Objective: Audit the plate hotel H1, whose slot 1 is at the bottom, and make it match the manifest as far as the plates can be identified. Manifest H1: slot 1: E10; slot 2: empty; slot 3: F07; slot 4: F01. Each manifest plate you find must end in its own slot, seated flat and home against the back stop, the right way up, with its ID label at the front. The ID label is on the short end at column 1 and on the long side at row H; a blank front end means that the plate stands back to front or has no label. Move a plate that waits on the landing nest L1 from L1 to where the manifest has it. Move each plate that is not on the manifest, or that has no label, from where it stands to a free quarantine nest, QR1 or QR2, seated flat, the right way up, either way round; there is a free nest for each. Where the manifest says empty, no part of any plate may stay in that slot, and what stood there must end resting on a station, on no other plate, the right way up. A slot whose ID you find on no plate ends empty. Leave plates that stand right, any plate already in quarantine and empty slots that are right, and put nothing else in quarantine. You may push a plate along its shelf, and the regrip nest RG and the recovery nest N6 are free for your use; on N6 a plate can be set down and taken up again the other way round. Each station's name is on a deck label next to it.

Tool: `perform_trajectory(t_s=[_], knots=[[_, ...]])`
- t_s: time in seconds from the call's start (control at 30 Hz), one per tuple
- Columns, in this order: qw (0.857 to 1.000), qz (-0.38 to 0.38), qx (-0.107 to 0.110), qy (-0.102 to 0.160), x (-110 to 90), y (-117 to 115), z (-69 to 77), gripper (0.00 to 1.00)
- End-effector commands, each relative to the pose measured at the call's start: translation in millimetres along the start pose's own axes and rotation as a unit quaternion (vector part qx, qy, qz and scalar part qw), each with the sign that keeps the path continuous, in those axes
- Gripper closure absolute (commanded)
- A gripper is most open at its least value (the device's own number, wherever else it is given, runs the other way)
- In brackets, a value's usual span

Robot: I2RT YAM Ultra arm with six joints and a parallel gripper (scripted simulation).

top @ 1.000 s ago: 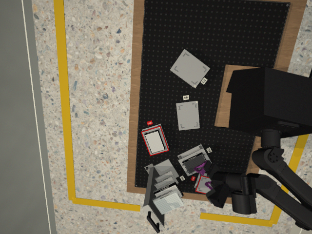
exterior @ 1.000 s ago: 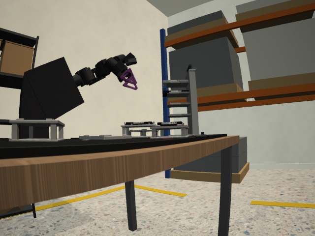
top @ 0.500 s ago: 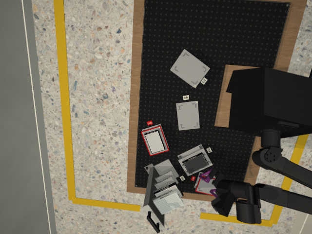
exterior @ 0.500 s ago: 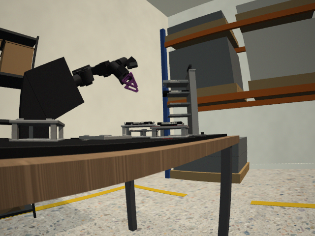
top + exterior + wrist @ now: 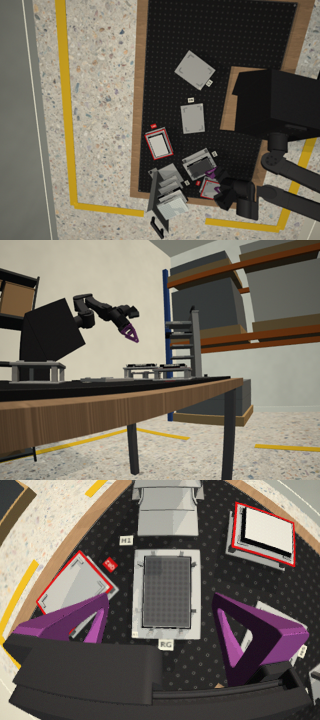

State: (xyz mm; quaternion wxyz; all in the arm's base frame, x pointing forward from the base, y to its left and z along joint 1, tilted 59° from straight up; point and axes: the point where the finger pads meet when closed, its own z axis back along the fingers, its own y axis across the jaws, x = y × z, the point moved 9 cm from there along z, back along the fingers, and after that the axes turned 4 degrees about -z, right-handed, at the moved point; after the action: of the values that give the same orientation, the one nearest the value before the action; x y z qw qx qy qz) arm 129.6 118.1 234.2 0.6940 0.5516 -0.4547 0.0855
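The gripper (image 5: 163,620) was held fully open (nothing gripped) above the dark plate (image 5: 167,594); the plate hotel (image 5: 155,192) stood at the bench edge

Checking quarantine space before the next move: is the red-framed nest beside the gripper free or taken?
Free as far as shown: the wrist view shows bare grey inside that red-framed nest, though a purple finger hides one corner.

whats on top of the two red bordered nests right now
The far red-bordered nest holds a white plate, seated inside its frame. The near one shows a bare grey surface, but the open gripper and its purple finger cover one corner, so that part cannot be checked.
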Motion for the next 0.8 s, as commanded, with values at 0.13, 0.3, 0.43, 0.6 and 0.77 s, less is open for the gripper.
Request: perform_trajectory(t_s=[0.13,0.3,0.43,0.6,0.77], knots=[[0.999,0.012,-0.019,-0.044,0.7,-1.1,-10.8,0.0],[0.999,0.011,-0.018,-0.045,-10.0,-1.9,-23.5,0.0],[0.999,0.011,-0.019,-0.045,-18.6,-2.7,-33.7,0.0],[0.999,0.011,-0.019,-0.045,-22.8,-3.0,-38.6,0.0],[0.999,0.011,-0.019,-0.045,-22.7,-3.0,-38.5,0.0]])
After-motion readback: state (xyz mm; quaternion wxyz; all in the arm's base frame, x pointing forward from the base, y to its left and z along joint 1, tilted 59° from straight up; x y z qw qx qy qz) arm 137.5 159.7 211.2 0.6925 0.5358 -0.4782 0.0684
